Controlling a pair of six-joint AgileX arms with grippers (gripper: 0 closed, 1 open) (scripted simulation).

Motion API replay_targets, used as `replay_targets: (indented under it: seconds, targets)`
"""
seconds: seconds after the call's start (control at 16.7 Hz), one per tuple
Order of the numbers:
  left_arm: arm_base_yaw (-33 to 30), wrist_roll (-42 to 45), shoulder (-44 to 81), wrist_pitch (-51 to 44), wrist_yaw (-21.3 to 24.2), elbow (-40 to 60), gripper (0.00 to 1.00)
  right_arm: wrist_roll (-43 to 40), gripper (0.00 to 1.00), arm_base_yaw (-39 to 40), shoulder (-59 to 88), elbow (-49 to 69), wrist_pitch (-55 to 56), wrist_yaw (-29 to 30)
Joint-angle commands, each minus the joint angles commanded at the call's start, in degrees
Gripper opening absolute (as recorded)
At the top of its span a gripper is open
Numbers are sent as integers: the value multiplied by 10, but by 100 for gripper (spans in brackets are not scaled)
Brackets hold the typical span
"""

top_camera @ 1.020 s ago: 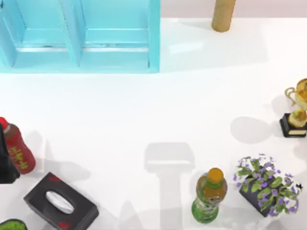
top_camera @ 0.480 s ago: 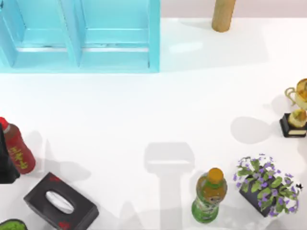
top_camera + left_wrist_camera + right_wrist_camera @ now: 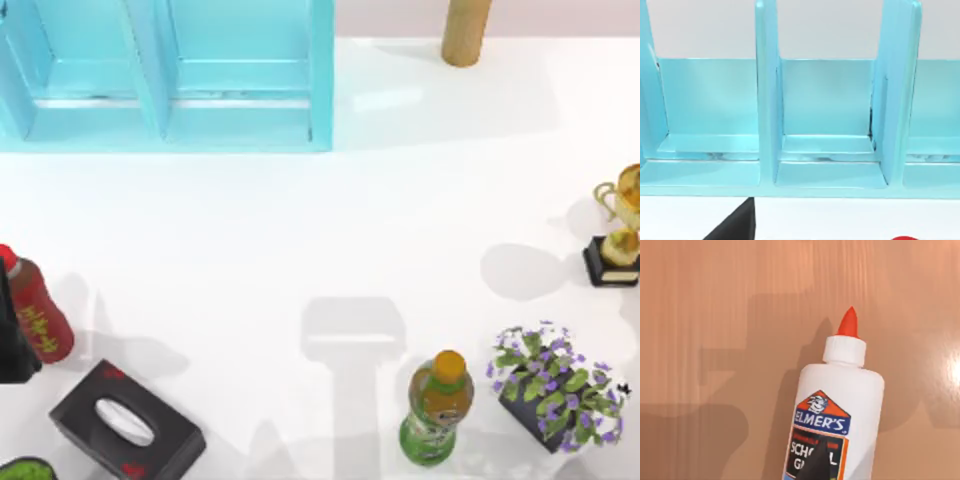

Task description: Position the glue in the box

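Seemingly gripped by the right claw [image 3: 816,462], the glue [image 3: 835,410] should travel upright, slowly, into the blue box [image 3: 170,80].

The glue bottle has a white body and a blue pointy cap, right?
Not quite. The glue bottle does have a white body, but its pointy cap is red-orange, not blue. The right wrist view shows it, with a blue and orange label below the cap.
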Motion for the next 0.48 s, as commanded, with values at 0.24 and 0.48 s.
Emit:
replay_targets:
  seconds: [0.24, 0.48]
  targets:
    - [0, 0, 0, 0, 0, 0, 100, 0, 100, 0, 0, 0, 0, 0]
    - [0, 0, 0, 0, 0, 0, 100, 0, 100, 0, 0, 0, 0, 0]
